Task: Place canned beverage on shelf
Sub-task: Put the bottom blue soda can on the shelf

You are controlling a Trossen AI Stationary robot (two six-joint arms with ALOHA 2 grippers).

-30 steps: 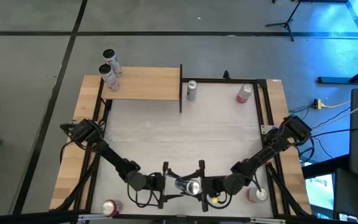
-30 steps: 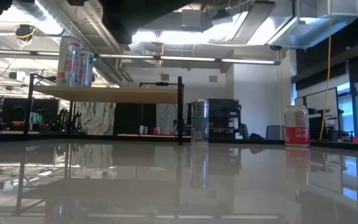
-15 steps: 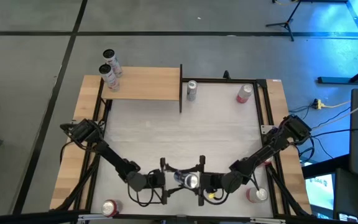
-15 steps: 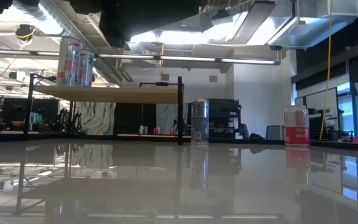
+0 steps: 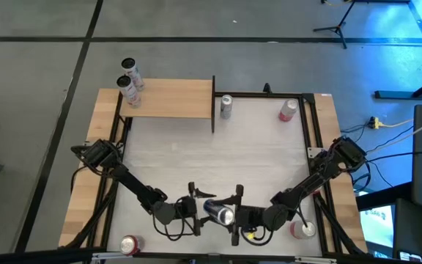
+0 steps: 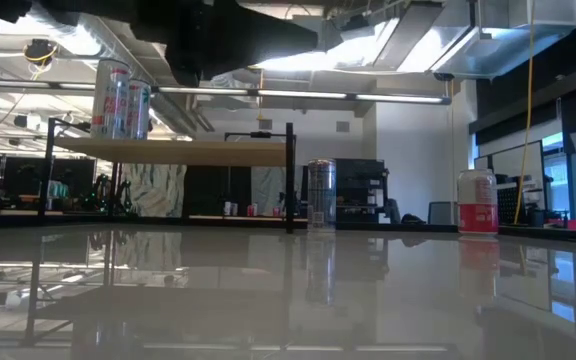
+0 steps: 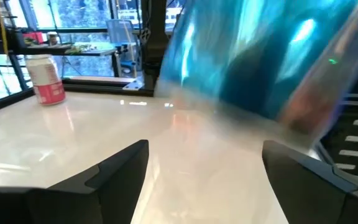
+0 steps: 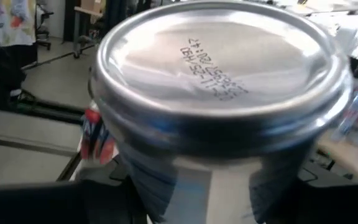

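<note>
- My right gripper [image 5: 234,218] has its fingers clamped on the blue can [image 5: 219,213], held above the bench's [image 5: 218,158] near edge.
- My left gripper [image 5: 195,210] has its fingers apart beside it.
- The can's silver end [image 8: 219,59] faces my right wrist camera.
- The shelf [image 5: 173,98] is far off, carrying two cans [image 5: 129,82].

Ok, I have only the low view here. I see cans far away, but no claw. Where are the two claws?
Observer: Both are at the robot's side of the table. The left claw and the right claw face each other, close together.
Operator: Does one of them hold something?
Observer: Yes. The right claw is closed on a can, which lies on its side between the two claws.
Operator: And the left one?
Observer: Its fingers are open. The can is just in front of them, not between them.
</note>
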